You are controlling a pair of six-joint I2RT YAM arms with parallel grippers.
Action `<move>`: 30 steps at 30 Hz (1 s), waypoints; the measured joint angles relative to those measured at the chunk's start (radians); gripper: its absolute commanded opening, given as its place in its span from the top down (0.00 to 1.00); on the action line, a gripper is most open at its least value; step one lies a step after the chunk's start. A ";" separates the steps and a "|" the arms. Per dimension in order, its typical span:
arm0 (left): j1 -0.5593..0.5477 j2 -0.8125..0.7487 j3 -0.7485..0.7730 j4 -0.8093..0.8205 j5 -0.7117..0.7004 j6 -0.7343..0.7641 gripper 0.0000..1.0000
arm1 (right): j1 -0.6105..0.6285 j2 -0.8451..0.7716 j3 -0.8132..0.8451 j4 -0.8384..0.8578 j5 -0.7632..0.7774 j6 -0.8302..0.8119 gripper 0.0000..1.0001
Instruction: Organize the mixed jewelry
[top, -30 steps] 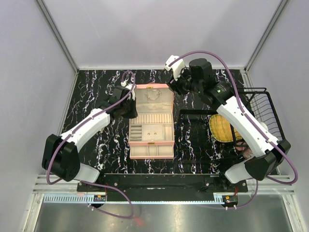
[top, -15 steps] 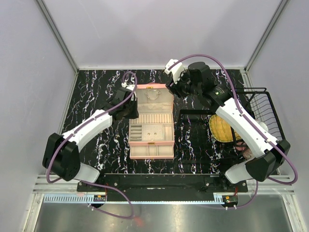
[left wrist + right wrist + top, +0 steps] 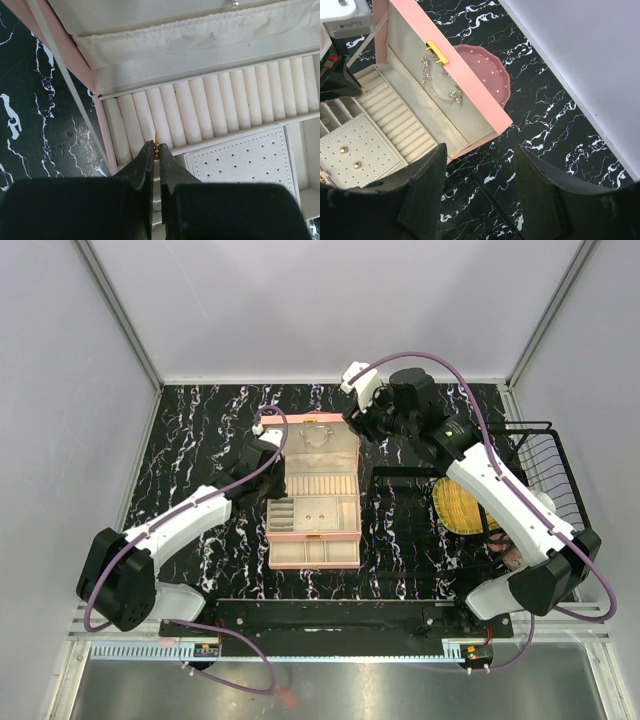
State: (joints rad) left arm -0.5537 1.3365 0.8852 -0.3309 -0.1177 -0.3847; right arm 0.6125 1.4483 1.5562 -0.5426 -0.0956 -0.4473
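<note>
The pink case (image 3: 313, 490) lies open mid-table. My left gripper (image 3: 156, 146) is shut on a small gold ring (image 3: 156, 145), edge-on, just above the left end of the cream ring rolls (image 3: 210, 105); from above the left gripper (image 3: 270, 468) sits at the case's left edge. A silver chain (image 3: 440, 82) lies in the lid's lining. Two gold studs (image 3: 349, 156) sit on the perforated pad. My right gripper (image 3: 480, 165) (image 3: 375, 425) is open and empty above the black table, right of the lid.
A pink dotted dish (image 3: 487, 67) lies behind the lid. A black wire rack (image 3: 545, 480) with a yellow woven disc (image 3: 462, 505) stands at the right. The case's lower drawer (image 3: 315, 552) is pulled out toward me.
My left gripper has moved toward me along the case's left edge, down to the ring rolls. My right gripper has stayed about where it was.
</note>
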 measured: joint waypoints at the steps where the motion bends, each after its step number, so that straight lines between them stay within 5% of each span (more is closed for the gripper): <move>1: -0.005 -0.003 -0.005 0.005 -0.006 0.000 1.00 | 0.000 0.000 0.000 0.000 0.000 0.000 0.38; 30: -0.058 0.026 -0.052 0.071 -0.107 -0.009 1.00 | 0.000 0.003 -0.022 0.001 -0.003 0.000 0.37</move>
State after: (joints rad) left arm -0.6113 1.3624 0.8333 -0.2600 -0.2249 -0.3935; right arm 0.6121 1.4509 1.5345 -0.5419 -0.0982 -0.4477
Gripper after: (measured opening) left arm 0.055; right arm 0.623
